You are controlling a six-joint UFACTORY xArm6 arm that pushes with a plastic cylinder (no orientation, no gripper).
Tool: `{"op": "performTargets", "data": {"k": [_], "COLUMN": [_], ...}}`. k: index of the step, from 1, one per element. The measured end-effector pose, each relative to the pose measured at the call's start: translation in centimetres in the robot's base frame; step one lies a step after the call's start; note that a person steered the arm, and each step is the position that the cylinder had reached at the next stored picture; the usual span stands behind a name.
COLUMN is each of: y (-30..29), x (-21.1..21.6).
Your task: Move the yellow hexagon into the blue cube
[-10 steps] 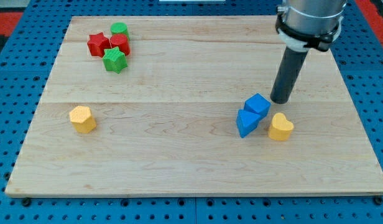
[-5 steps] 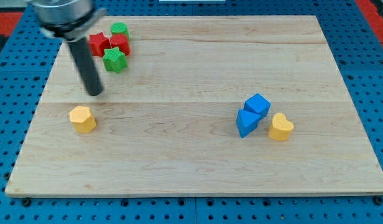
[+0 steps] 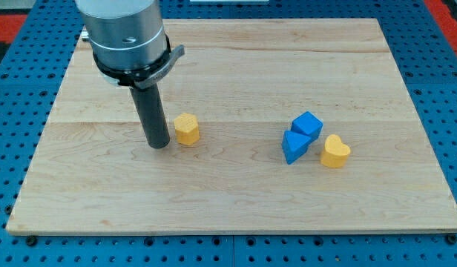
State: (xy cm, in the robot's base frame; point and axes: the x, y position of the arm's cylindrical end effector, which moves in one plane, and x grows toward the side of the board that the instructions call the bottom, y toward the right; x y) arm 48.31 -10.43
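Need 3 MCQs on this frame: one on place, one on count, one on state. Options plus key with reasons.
1. Where is my tip relative to the yellow hexagon?
A. at its right in the view
B. at its left in the view
C. on top of it

2. How many blue blocks show?
A. one
B. two
C. four

3. Does the yellow hexagon touch the blue cube?
A. yes, pressed against it
B. it lies on top of it
C. no, bare board lies between them

Key:
1 B, the rod's end sits just left of the hexagon.
2 B, the blue cube and a blue wedge-like block beside the yellow heart.
3 C, a wide stretch of the board separates them.
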Motion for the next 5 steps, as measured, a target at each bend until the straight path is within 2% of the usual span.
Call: {"op": "performTargets", "data": {"k": [1,3,4,5], "y": [2.3,-1.0,8.2,11.7], "x": [-0.1,-3.5,-2.0,-1.8]}}
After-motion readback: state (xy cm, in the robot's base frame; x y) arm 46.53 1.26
